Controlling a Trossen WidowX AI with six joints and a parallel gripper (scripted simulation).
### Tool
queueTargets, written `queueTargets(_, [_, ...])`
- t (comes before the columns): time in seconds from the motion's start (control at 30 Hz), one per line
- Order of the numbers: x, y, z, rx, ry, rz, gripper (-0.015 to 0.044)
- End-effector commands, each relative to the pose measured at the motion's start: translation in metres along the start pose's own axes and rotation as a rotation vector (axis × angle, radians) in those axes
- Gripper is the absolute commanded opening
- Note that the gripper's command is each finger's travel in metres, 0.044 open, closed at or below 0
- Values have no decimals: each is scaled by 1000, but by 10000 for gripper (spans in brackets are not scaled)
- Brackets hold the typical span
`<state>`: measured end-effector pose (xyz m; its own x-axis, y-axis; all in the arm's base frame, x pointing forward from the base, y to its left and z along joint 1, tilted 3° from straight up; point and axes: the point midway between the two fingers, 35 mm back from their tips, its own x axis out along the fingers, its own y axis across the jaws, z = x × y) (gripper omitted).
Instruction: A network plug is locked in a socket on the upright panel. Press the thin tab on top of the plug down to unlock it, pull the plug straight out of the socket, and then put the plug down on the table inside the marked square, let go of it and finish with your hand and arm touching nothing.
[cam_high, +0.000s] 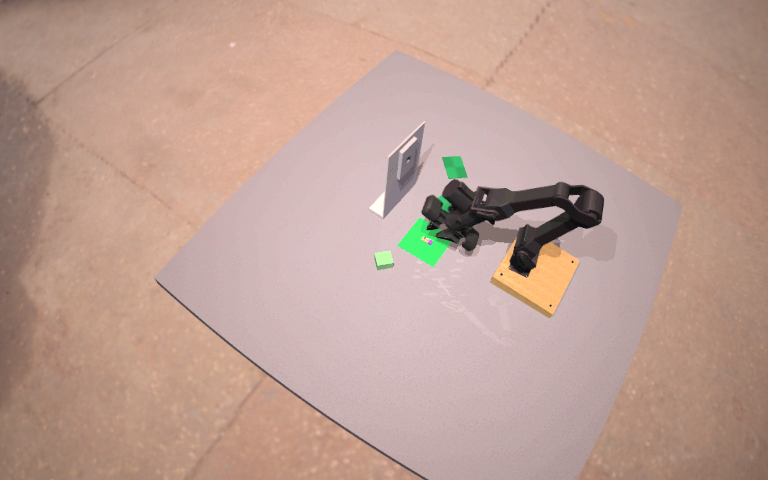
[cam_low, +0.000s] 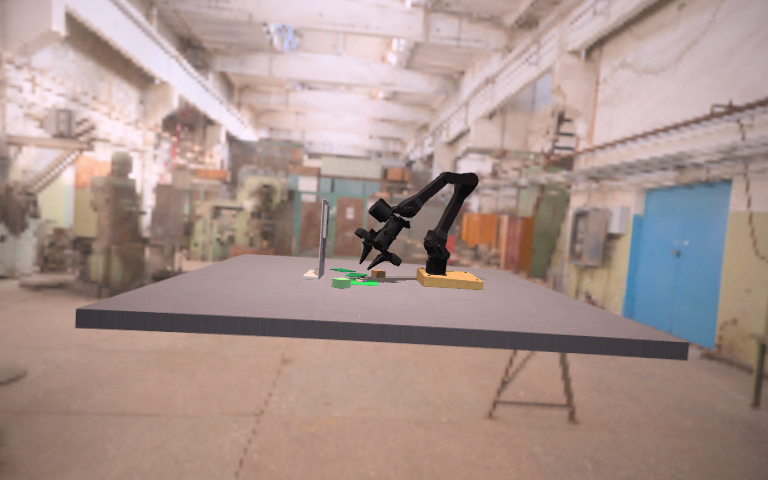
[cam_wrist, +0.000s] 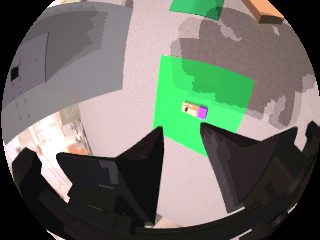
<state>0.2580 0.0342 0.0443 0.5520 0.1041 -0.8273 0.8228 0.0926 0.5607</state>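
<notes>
The plug (cam_high: 427, 241) (cam_wrist: 194, 107), tan with a purple end, lies on the table inside the bright green square (cam_high: 416, 246) (cam_low: 370, 284) (cam_wrist: 170, 80). My gripper (cam_high: 433, 232) (cam_low: 364, 266) (cam_wrist: 182, 128) is partly open with nothing between its fingers. It hangs above the table, clear of the plug. In the wrist view the plug shows beyond the fingertips, nearer the right one. The upright grey panel (cam_high: 394, 183) (cam_low: 322, 249) (cam_wrist: 107, 40) stands beyond the square, and its socket hole (cam_high: 408, 159) (cam_wrist: 14, 73) is empty.
A light green block (cam_high: 383, 259) (cam_low: 340, 283) sits near the square. A dark green patch (cam_high: 454, 166) (cam_low: 342, 270) lies farther back, and another green patch (cam_low: 356, 275) (cam_wrist: 197, 7) lies nearer. A brown block (cam_low: 378, 273) (cam_wrist: 265, 11) is near the arm. The arm stands on a wooden base (cam_high: 543, 283) (cam_low: 453, 279).
</notes>
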Motion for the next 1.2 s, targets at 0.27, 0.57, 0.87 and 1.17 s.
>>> queueTargets(0.27, [-16, 15, 0, -4, 4, 9, 156])
queueTargets(0.57, [-28, 23, 0, -4, 3, 9, 156])
queueTargets(0.87, [-41, 29, 0, -4, 3, 9, 156])
queueTargets(1.17, [-55, 35, 0, -4, 3, 9, 156])
